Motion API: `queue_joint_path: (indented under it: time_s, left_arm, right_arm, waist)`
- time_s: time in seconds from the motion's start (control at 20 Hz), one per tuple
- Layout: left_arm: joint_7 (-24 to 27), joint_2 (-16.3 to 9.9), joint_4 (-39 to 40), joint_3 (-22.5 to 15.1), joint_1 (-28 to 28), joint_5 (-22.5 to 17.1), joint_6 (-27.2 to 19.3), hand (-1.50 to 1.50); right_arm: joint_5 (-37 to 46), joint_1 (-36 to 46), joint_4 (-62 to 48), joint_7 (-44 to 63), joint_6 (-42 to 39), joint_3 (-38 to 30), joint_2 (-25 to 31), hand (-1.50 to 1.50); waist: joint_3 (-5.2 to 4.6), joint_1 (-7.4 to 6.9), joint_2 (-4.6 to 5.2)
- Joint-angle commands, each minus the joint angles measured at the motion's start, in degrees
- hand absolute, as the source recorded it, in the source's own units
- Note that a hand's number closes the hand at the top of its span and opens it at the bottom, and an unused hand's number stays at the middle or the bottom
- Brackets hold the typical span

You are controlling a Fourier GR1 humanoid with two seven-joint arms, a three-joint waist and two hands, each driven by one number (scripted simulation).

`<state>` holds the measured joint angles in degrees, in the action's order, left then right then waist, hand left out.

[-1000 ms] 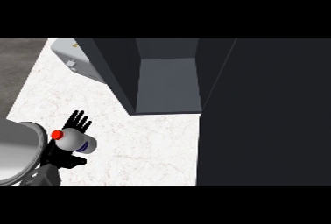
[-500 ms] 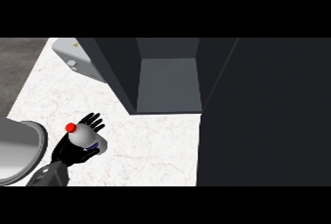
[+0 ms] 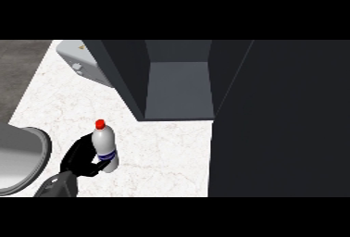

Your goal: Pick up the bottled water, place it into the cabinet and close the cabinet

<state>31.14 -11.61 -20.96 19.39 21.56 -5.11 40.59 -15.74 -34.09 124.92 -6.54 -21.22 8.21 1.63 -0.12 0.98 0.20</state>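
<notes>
The left hand [image 3: 80,159] is curled round the water bottle [image 3: 104,145] — red cap up, held over the white counter [image 3: 171,148], near the open cabinet [image 3: 179,88] — with a large rounded grey object just beside.

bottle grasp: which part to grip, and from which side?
Grip the bottle round its lower body, about the dark label band, coming in from its left. The body there is the widest part and the red cap end is narrow, and the cabinet lies to its upper right. The left robot hand is already curled round that part from the left.
</notes>
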Motion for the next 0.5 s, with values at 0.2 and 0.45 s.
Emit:
queue_joint_path:
  time_s: [0.2,0.45]
  left_arm:
    - [8.7,2.4,-1.8,5.0,-2.3,-5.3,-5.2,1.50]
    - [12.1,0.8,1.3,4.8,-1.6,-5.1,-5.1,1.50]
  right_arm:
    - [0.2,0.5,-2.2,-1.8,-0.5,0.3,-0.4,-1.50]
    - [-0.4,-2.3,0.0,-0.7,0.1,0.0,0.1,-1.50]
  waist:
    - [0.08,-0.62,-0.19]
    - [0.02,-0.03,-0.03]
